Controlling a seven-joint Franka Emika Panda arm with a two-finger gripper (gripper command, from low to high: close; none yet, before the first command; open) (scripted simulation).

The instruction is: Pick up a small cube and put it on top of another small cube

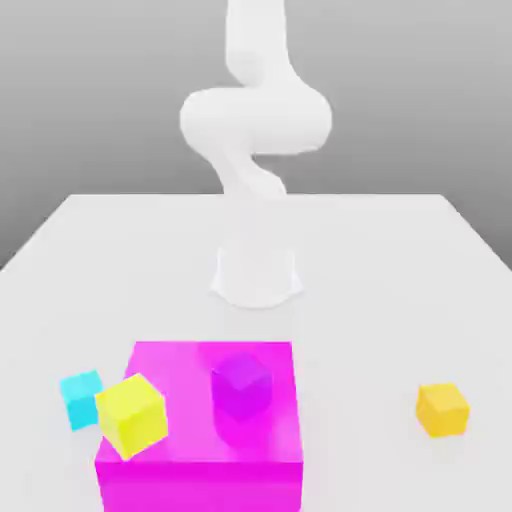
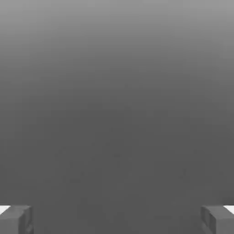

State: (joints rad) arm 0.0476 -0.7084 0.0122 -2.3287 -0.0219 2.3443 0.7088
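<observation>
The pincer [image 2: 117, 219] stands wide apart, its two grey fingertips [image 2: 16, 219] well separated, with nothing between them. The small plain orange-amber cube [image 1: 442, 409] sits alone on the white worktop [image 1: 400, 280] at the exterior view's right — well apart from the large magenta block [image 1: 200, 440]. A lemon-yellow cube [image 1: 131, 414] and a small cyan cube [image 1: 81, 397] sit at the left, the yellow one on top of that block, the cyan one just beside it.

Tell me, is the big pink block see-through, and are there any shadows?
Exterior view: the pink block is opaque, a purple cube resting on top of it; lighting is flat, with no clear cast shadows on the table. Hand view: a smooth grey gradient, the gripper fingertips at the corners.
</observation>
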